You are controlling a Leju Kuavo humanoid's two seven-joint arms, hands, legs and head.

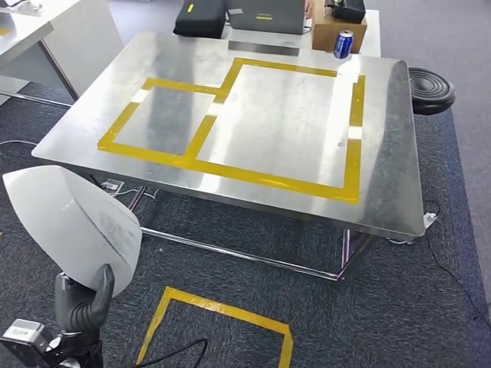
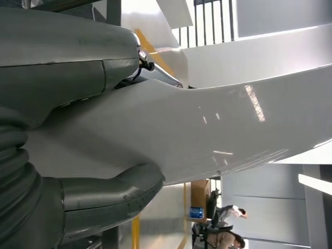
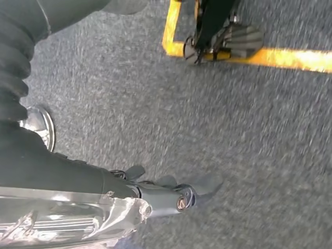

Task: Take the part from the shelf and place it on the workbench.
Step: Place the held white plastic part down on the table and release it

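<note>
My left hand (image 1: 87, 303) holds a large white curved sheet part (image 1: 75, 222) low at the left, in front of the workbench. Close up in the left wrist view, the thumb and fingers (image 2: 113, 192) clamp the glossy white part (image 2: 219, 129) from both sides. The metal workbench (image 1: 382, 192) stands ahead, its top marked with two yellow tape rectangles (image 1: 191, 146); nothing lies inside them. My right hand (image 3: 164, 194) hangs beside my body over the grey carpet, fingers held out straight with nothing in them.
A blue can (image 1: 343, 44), a cardboard box (image 1: 336, 31) and black cases (image 1: 199, 17) sit on a table behind the workbench. A black round object (image 1: 431, 88) lies at the right. A yellow tape square (image 1: 220, 314) marks the carpet in front of me. A white desk (image 1: 34, 31) stands far left.
</note>
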